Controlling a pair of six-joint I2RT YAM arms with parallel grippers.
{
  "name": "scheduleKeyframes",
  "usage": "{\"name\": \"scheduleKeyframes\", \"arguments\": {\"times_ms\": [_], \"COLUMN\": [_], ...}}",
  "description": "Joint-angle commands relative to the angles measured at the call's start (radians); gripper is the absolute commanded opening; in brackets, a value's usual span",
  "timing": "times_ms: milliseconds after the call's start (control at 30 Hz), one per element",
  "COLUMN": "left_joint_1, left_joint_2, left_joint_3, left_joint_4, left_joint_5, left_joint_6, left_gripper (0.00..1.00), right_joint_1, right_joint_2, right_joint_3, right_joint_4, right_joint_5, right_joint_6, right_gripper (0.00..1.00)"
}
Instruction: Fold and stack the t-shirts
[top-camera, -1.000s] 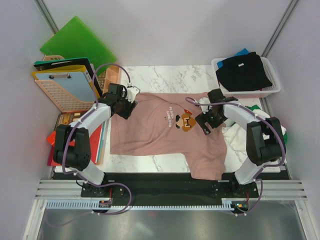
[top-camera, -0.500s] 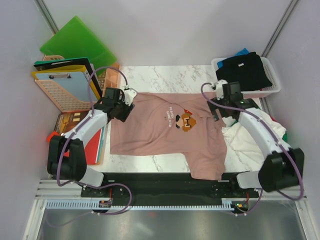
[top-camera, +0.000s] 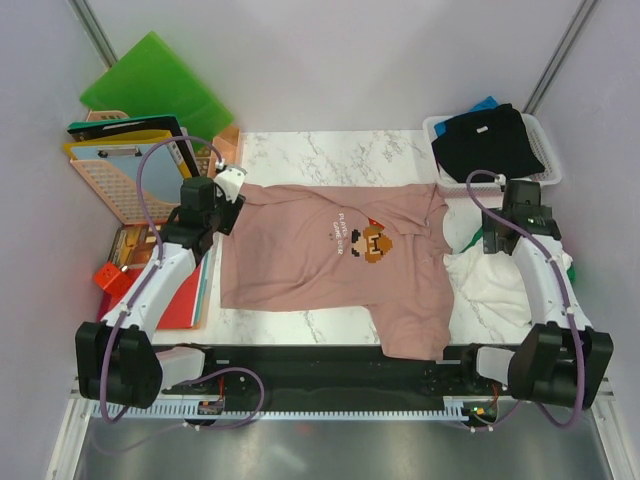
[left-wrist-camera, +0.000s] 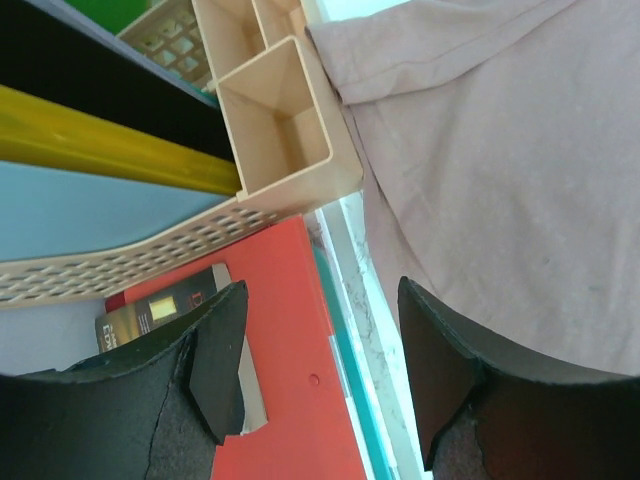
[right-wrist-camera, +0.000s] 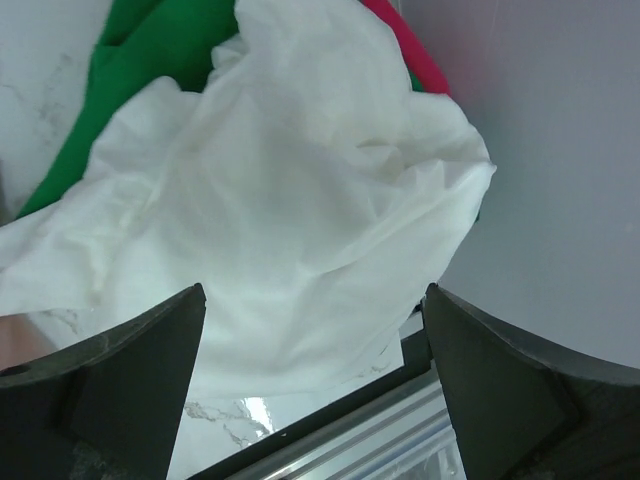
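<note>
My left hand (left-wrist-camera: 320, 340) spread empty by beige tray (left-wrist-camera: 275, 130) and red folder (left-wrist-camera: 285, 330), right hand (right-wrist-camera: 312, 300) gaping over white t-shirt (right-wrist-camera: 290, 200), both seemingly backed off pink t-shirt (top-camera: 300, 260)

Dusty pink against grey-veined white marble

The pink t-shirt (top-camera: 300, 260) bears a brown-and-orange pixel print (top-camera: 375, 242). The tabletop (top-camera: 330, 150) is white, veined grey. Beside it are a white t-shirt (right-wrist-camera: 280, 230), a green t-shirt (right-wrist-camera: 150, 60), a black t-shirt (top-camera: 487, 140), a white basket (top-camera: 548, 178), a green folder (top-camera: 155, 85) and a red folder (left-wrist-camera: 290, 330).
</note>
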Motion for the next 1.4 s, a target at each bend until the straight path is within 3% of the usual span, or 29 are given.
{"name": "scheduleKeyframes", "arguments": {"times_ms": [0, 133, 333, 700, 967, 1367], "left_joint_1": [0.015, 0.022, 0.032, 0.032, 0.033, 0.033], "left_joint_2": [-0.023, -0.040, -0.029, -0.011, -0.039, -0.011], "left_joint_3": [-0.031, -0.046, -0.019, 0.022, -0.009, 0.021], "left_joint_4": [0.031, 0.025, 0.014, -0.029, -0.038, -0.070], "left_joint_5": [-0.012, -0.009, -0.012, -0.012, -0.044, -0.034], "left_joint_6": [0.035, 0.034, 0.052, 0.034, 0.055, 0.031], "left_gripper": [0.69, 0.70, 0.70, 0.70, 0.70, 0.70], "right_joint_1": [-0.084, -0.219, -0.267, -0.345, -0.345, -0.342], "right_joint_2": [0.091, 0.160, 0.209, 0.610, 0.795, 0.880], "right_joint_3": [0.030, 0.053, 0.032, 0.228, 0.351, 0.446], "right_joint_4": [0.002, 0.044, 0.068, 0.103, 0.248, 0.401], "right_joint_5": [-0.101, -0.184, -0.244, -0.371, -0.281, -0.161], "right_joint_6": [-0.019, -0.033, -0.085, -0.097, 0.009, 0.203], "right_gripper": [0.98, 0.98, 0.98, 0.98, 0.98, 0.98]}}
